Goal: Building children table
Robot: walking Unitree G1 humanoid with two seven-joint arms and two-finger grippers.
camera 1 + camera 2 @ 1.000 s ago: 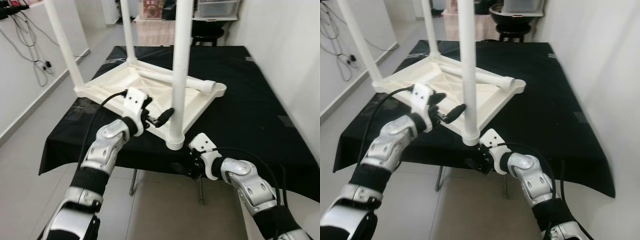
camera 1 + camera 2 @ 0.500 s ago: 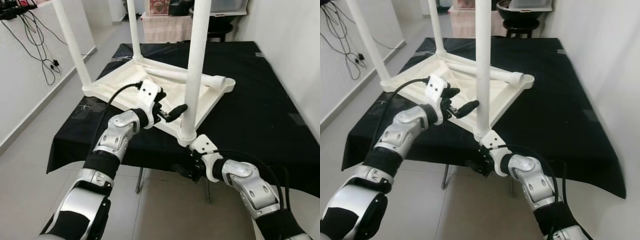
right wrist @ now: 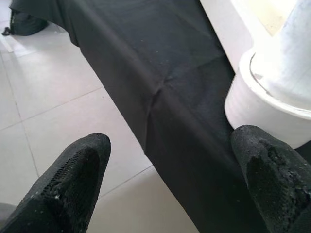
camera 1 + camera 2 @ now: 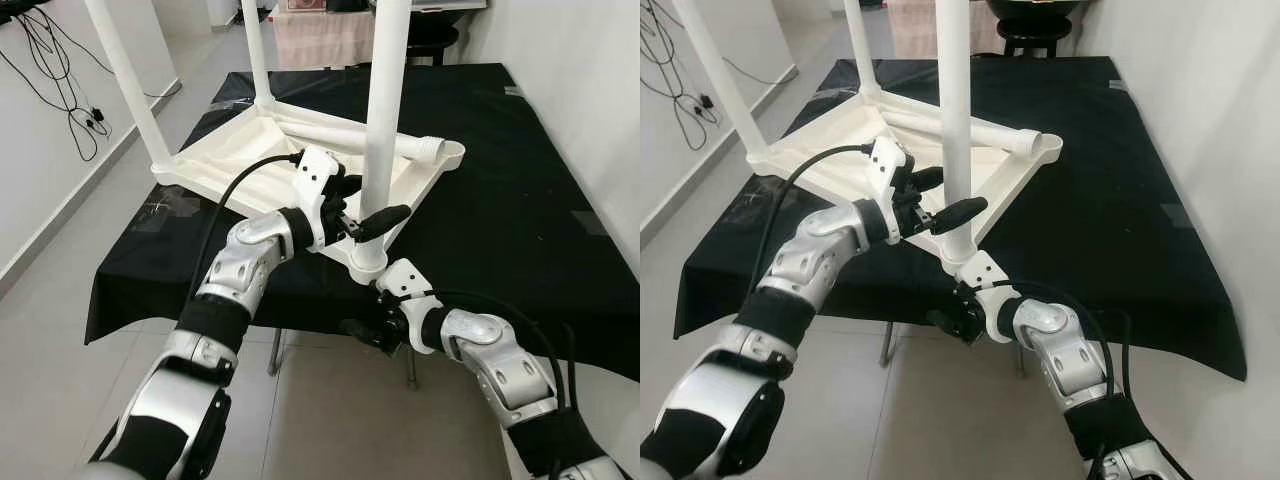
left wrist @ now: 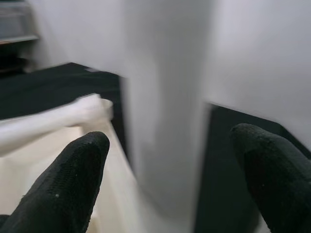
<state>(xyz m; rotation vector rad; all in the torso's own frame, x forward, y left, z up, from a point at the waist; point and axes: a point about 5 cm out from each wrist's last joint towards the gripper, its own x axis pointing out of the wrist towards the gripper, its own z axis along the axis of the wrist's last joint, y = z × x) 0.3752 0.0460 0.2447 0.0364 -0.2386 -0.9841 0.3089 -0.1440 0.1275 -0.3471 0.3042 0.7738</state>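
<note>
A white children's table (image 4: 240,165) lies upside down on the black cloth (image 4: 500,170). Three legs stand up from it, and one loose leg (image 4: 350,140) lies across its underside. My left gripper (image 4: 368,205) is open, its fingers on either side of the near upright leg (image 4: 385,90), low down by the socket. In the left wrist view that leg (image 5: 165,121) stands between the two fingers (image 5: 73,179). My right gripper (image 4: 360,328) is open at the table's front edge, just beside the near leg's socket (image 3: 265,111), and holds nothing.
The cloth-covered table has a white wall close on its right. Cables (image 4: 60,90) hang on the left wall above a tiled floor (image 4: 60,300). A dark stool (image 4: 1030,40) and shelving stand beyond the far end. Bare black cloth lies right of the white table.
My left gripper has reached right, from beside the near leg to straddling it. The right gripper stays at the table edge. The camera has shifted slightly.
</note>
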